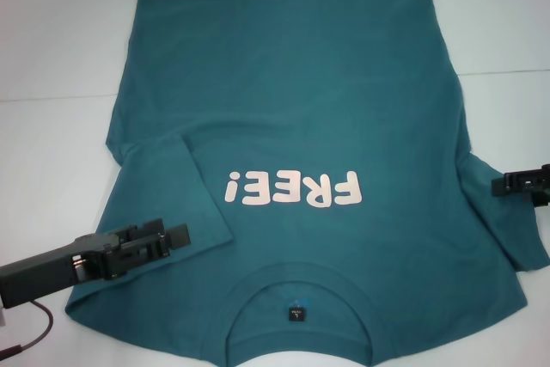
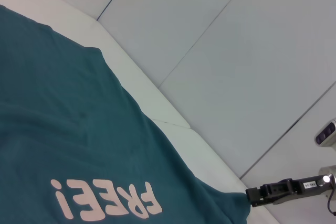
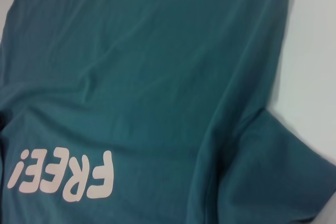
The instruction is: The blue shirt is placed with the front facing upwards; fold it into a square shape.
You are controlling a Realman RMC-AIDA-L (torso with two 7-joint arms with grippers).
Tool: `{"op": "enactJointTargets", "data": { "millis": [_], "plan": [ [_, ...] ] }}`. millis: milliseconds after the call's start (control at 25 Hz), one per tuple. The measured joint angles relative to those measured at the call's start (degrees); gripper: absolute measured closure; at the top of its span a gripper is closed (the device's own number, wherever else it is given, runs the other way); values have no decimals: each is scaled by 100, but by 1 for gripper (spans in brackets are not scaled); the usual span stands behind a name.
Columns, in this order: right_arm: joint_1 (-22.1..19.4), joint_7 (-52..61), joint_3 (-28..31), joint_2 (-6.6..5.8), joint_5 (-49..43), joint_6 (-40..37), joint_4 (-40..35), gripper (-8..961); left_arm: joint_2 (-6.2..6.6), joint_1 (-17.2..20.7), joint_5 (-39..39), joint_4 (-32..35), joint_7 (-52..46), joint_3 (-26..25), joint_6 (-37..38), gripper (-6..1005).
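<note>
The blue shirt (image 1: 309, 109) lies front up on the white table (image 1: 51, 58), its neck label (image 1: 296, 312) nearest me and the pink "FREE!" lettering (image 1: 292, 188) upside down. Its left sleeve (image 1: 172, 186) is folded inward onto the body. The right sleeve (image 1: 507, 229) lies spread out to the side. My left gripper (image 1: 176, 238) hovers over the shirt's near left part, above the folded sleeve. My right gripper (image 1: 498, 185) is at the shirt's right edge, just above the right sleeve; it also shows in the left wrist view (image 2: 252, 196). The shirt fills most of the right wrist view (image 2: 63, 129) (image 3: 157, 77).
The shirt covers most of the table. Bare white table shows at the far left and at the right (image 1: 507, 40). A dark cable (image 1: 34, 337) hangs by my left arm. The left wrist view shows the table's far edge (image 2: 157, 98) and grey wall panels (image 2: 236, 51) beyond.
</note>
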Motion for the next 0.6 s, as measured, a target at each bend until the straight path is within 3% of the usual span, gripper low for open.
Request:
{"op": "enactJointTargets", "data": {
  "millis": [600],
  "plan": [
    [32,-138,-151,58,-185,22,7,74,0,-16,0,-42,3,-73,1,234]
  ]
}}
